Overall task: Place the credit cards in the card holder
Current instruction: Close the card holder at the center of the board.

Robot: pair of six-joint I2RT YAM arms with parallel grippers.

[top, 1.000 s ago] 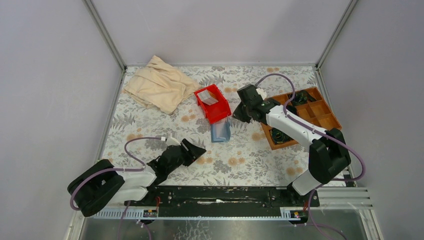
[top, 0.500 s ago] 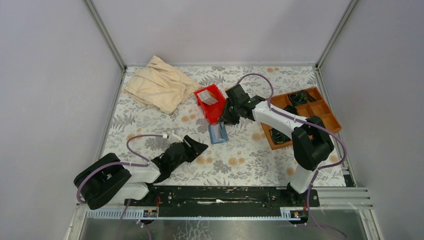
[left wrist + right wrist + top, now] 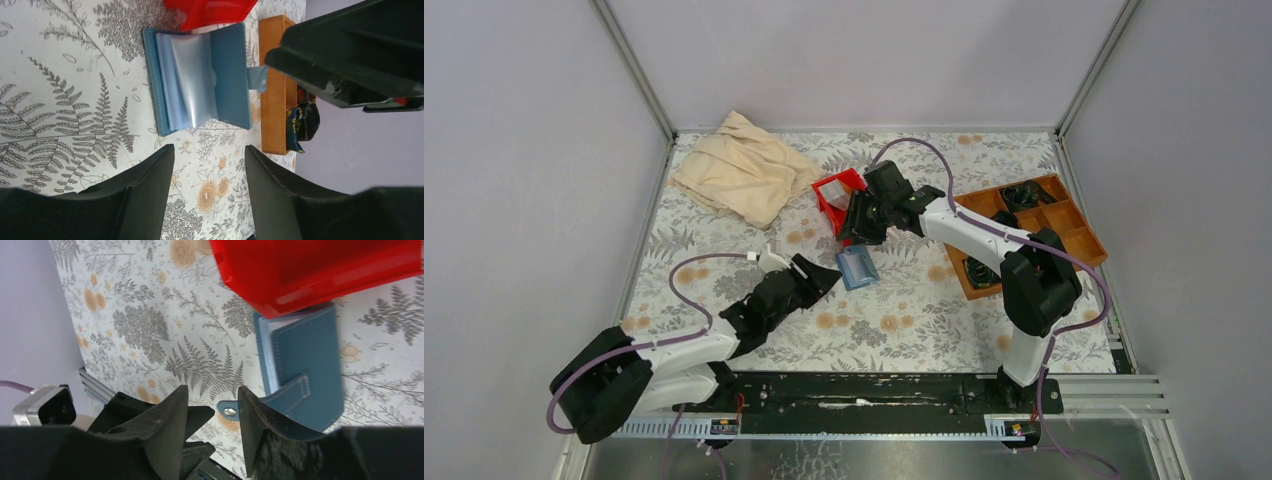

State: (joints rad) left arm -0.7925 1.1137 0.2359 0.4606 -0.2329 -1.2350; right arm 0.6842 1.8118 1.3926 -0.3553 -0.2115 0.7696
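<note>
Mid-table, the wallet (image 3: 857,268) is lying open on the flowery table (image 3: 904,320), its far edge right up against the red bin (image 3: 832,190). From the left wrist cam you can see the wallet (image 3: 200,80) pretty well: teal covers part open, clear sleeves fanned up in the middle, and the strap tab (image 3: 257,79) sticking out toward the wooden tray (image 3: 275,85).

Left gripper (image 3: 827,277) sits just to the near-left of the wallet, pointing at it but not touching. On its own cam the left gripper (image 3: 209,150) is spread wide with nothing between the fingers (image 3: 145,195), only tablecloth.

Right gripper (image 3: 854,232) is over the near end of the bin, just past the wallet. On the right wrist cam the right gripper (image 3: 212,390) is parted too, holding nothing, with the wallet (image 3: 305,360) and bin (image 3: 310,270) below it.

Cards: can't make any out, since the arm hides most of the bin from above.

Beige cloth (image 3: 744,175) is bunched in the far-left corner, and the tray (image 3: 1064,225) is off to the right.
</note>
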